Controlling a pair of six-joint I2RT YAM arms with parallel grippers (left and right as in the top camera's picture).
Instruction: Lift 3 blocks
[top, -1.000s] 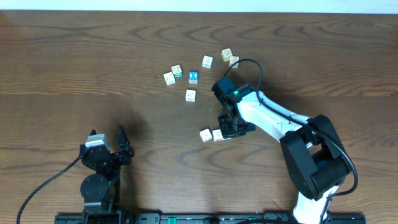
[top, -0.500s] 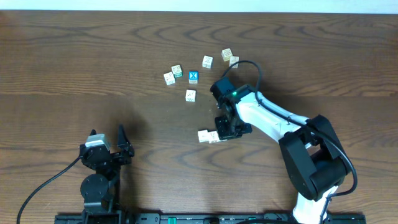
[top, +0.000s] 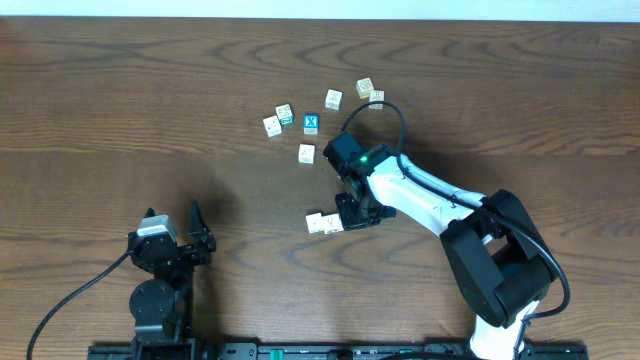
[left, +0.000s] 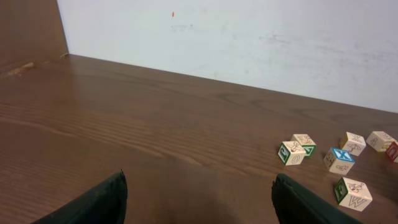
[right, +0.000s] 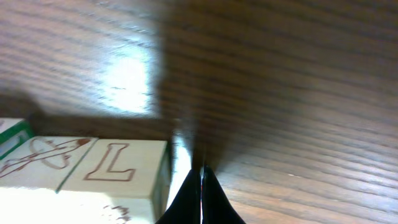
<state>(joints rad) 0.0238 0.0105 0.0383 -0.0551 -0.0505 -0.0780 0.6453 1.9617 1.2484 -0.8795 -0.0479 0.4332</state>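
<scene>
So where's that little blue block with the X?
From overhead, the blue X block sits in the far-centre cluster, just right of a green-faced block, with a cream block on its near side.

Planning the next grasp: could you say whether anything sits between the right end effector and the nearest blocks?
Nothing visible: the shut right end effector is directly beside the row of three blocks.
</scene>
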